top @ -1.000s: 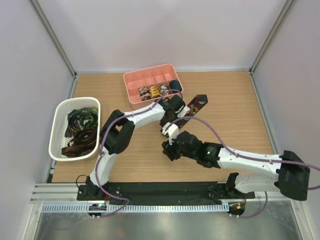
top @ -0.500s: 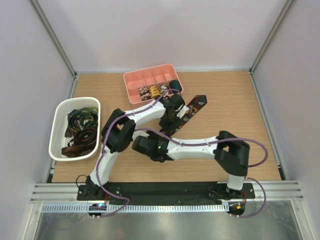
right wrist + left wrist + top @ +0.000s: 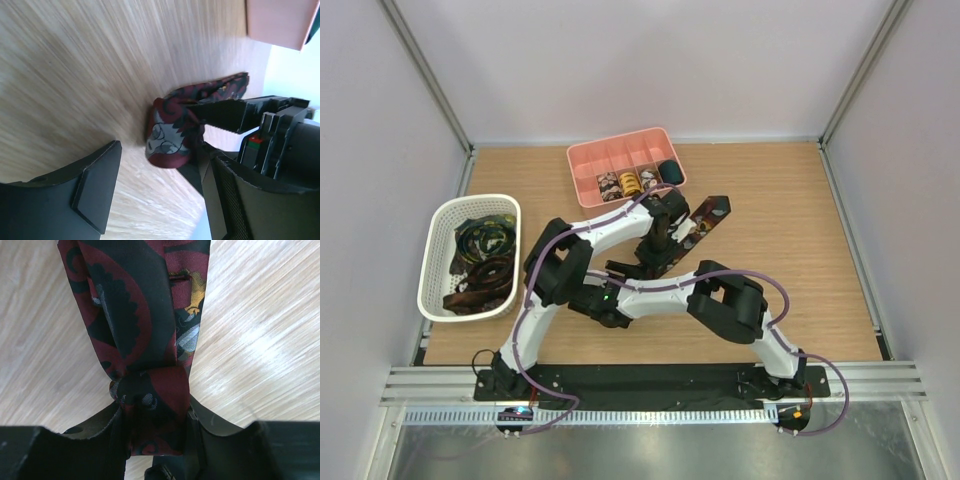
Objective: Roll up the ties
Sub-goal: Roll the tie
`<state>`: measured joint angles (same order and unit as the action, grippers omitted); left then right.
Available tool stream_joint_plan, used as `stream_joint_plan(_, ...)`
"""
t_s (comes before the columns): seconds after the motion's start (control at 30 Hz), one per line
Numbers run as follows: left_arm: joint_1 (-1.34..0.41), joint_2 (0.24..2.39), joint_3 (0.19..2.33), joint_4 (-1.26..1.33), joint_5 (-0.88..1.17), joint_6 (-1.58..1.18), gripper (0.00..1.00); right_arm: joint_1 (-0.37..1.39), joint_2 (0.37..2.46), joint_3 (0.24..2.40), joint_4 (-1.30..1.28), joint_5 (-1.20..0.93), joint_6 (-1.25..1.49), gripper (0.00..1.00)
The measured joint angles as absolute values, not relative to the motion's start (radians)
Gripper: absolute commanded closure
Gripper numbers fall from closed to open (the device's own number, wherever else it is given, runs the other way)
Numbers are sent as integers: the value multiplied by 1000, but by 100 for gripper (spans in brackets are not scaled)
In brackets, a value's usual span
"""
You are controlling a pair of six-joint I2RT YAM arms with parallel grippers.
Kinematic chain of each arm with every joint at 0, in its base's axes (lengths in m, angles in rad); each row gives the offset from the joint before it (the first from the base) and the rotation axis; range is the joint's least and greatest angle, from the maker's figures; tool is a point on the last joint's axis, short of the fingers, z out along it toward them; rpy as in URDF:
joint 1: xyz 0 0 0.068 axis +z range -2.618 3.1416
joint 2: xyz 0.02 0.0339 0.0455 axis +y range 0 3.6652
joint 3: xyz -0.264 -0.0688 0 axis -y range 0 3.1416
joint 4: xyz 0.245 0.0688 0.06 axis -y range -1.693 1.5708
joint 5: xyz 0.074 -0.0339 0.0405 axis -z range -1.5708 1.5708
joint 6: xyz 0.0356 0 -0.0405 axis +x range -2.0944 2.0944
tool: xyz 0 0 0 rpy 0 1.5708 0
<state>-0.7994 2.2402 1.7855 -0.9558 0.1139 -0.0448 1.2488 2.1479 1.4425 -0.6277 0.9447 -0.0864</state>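
The left gripper [image 3: 155, 427] clamps the rolled end of the tie [image 3: 135, 315], centre of the overhead frame; the right gripper [image 3: 159, 172] stands beside it, jaws apart. The fabric looks soft, light and probably slippery, so pinch across the coil itself.

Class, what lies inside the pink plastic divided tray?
Four rolled fabric ties fill the tray's near compartments; far ones show bare pink floor. Beneath the rolls is hidden.

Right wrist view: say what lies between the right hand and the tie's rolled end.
Nothing: the right wrist view shows the tie's rolled end right at the open right hand's jaws.
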Motion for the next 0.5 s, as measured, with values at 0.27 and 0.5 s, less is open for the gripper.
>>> stream_joint_plan(0.27,-799,2253,1804,-1016,133,-45,70,1249,2174,1451,-625,1002,-138,27)
stream_joint_plan(0.5,-799,2264,1819,-1063,150,-46,69,1259,2204,1463,-627,1040,-152,28)
